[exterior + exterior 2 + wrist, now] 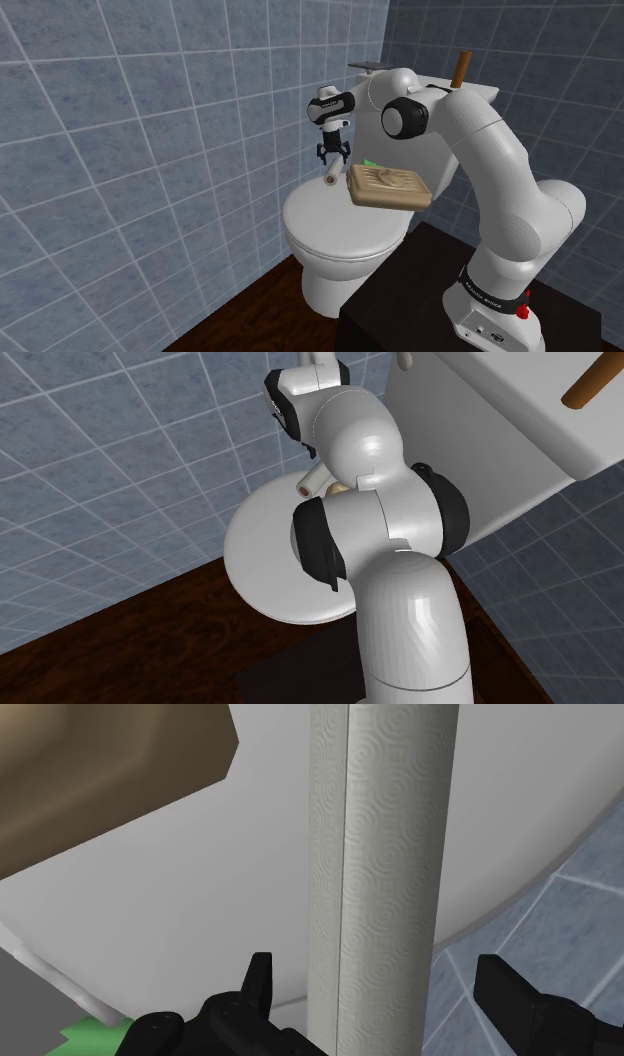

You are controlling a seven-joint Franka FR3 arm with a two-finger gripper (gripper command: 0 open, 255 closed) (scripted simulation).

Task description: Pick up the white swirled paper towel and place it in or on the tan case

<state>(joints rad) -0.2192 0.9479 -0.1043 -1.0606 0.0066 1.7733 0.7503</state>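
The white paper towel roll [329,180] with a swirl pattern lies on the closed toilet lid [330,230], next to the tan case [388,186], which also rests on the lid. My gripper [332,152] hangs just above the roll, pointing down, and is open. In the wrist view the roll [380,874] runs between the two black fingers [260,986], with a gap on each side, so neither finger touches it. The gripper [382,994] straddles the roll, and the tan case [100,774] lies off to one side. The roll's end [312,482] peeks out behind my arm.
The white tank [440,95] rises behind the lid, with a brown stick [461,68] standing on it. A small green object [370,163] lies behind the case. Blue tiled walls close in on the shoulder view's left and back. The floor [260,310] is dark wood.
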